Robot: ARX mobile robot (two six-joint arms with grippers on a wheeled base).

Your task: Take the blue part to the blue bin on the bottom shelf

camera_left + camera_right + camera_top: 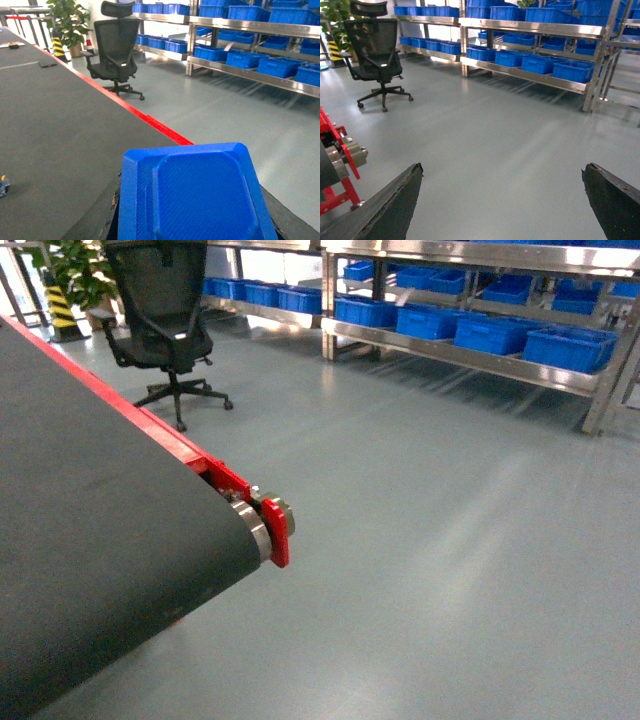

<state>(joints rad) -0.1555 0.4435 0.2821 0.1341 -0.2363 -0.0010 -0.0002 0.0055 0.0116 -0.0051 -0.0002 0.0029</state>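
Observation:
A blue part [200,175], a flat moulded piece with cut corners, fills the lower left wrist view. My left gripper [194,202] is shut on it, dark fingers [114,210] showing on either side, above the edge of the dark belt. My right gripper [503,169] is open over bare floor with nothing between its fingers [395,200]. Across the room, blue bins [566,346] sit in a row on the bottom shelf [470,358] of a steel rack; the bins [572,70] also show in the right wrist view. Neither gripper appears in the head view.
A dark conveyor belt [90,520] with a red side rail ends in a roller and red bracket [277,530] at the left. A black office chair [165,320] and a potted plant [70,275] stand beyond it. Grey floor [450,540] stretches to the rack.

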